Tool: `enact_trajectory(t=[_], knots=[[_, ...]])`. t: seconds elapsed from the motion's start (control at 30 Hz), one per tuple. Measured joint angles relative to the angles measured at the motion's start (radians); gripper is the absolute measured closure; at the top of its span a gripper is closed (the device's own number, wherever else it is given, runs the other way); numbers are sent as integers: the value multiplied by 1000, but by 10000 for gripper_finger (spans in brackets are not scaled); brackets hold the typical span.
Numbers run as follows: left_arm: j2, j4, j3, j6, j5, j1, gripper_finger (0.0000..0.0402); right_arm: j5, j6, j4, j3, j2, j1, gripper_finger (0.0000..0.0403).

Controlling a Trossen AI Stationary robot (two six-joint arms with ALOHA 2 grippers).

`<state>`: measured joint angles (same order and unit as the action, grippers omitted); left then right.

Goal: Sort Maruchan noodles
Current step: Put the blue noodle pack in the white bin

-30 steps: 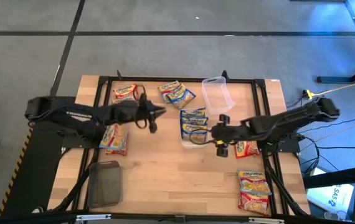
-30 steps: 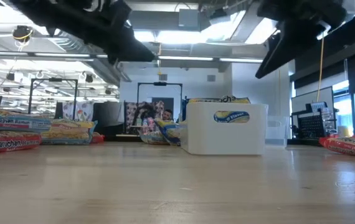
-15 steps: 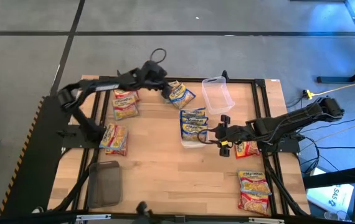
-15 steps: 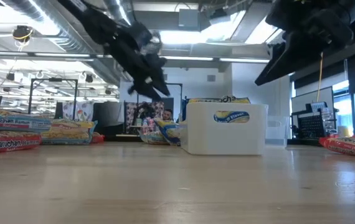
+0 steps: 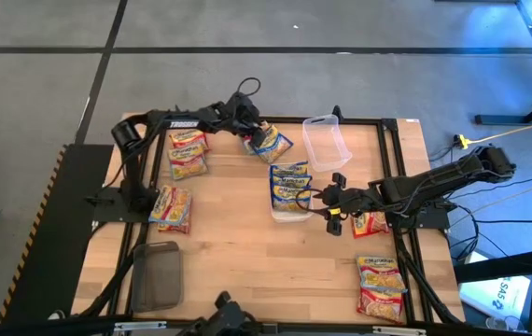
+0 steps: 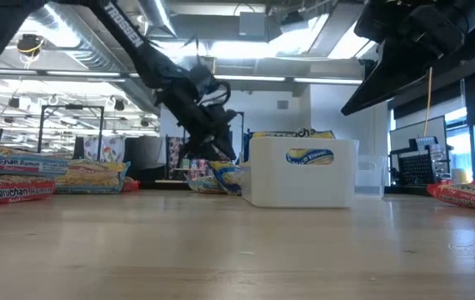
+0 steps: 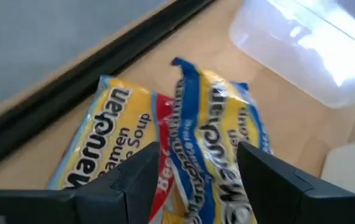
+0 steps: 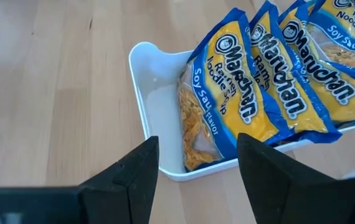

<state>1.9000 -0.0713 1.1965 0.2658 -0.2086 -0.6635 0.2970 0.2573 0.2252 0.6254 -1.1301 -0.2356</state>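
**Left arm lines up over the far packets**

Wooden tabletop, framed by black rails, carries Maruchan noodles in several clusters around the white tray (image 5: 290,214) at its middle. Blue-bordered packets (image 8: 271,93) stand upright in that tray. Beyond the tray, toward the far rail, two loose packets overlap: a blue-bordered packet (image 7: 218,146) lying on a red-bordered packet (image 7: 112,146), just beside the clear tub (image 5: 327,142).

The left gripper (image 5: 255,133) hovers above this pair with its fingers partly open and nothing between them. The right gripper (image 5: 334,198) waits just beside the tray, fingers parted and empty.

The step in hand looks like picking the blue packet for the tray. To do it well, the fingers should straddle only the upper packet, close on its crimped edge or narrow side, and lift straight up so the red one underneath is not dragged along.
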Motion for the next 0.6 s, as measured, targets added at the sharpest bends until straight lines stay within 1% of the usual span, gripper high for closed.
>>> enact_trajectory(t=[0.17, 0.27, 0.37, 0.5, 0.6], knots=[[51, 11, -1, 45, -36, 0, 193, 8, -7, -25, 0, 0, 0, 210], [79, 48, -1, 79, -130, -7, 193, 8, -7, -39, 0, 0, 0, 210], [87, 67, -1, 94, -201, -6, 193, 8, -8, -42, 0, 0, 0, 210], [88, 77, -1, 88, -231, 0, 193, 9, -24, -42, 0, 0, 0, 210], [88, 74, -1, 45, -235, 11, 198, 9, -27, -42, 0, 0, 0, 210]])
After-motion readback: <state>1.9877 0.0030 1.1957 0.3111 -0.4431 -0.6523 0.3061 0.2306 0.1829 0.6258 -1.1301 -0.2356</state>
